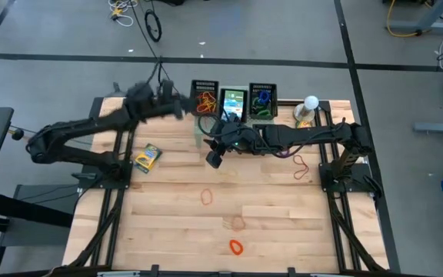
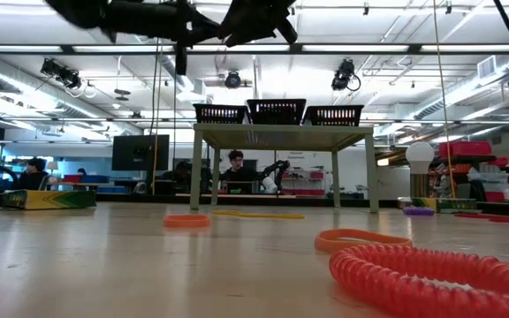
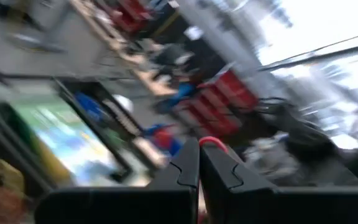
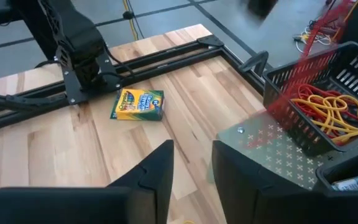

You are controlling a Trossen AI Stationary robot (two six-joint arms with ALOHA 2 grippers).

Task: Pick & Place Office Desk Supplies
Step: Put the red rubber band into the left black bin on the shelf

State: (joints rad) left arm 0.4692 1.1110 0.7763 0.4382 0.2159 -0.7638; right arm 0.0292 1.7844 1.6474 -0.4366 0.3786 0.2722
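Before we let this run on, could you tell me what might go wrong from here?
The left gripper pinches the thin red rubber band only at its very fingertips, so the band may slip out before reaching a basket. The right gripper, fingers open, hangs near the black mesh basket of red and orange bands, close to the left arm; the two arms could collide there.

High view looks straight down; low view skims level along the pale wooden plank counter (image 1: 175, 208), both showing the three black mesh baskets (image 1: 204, 95).
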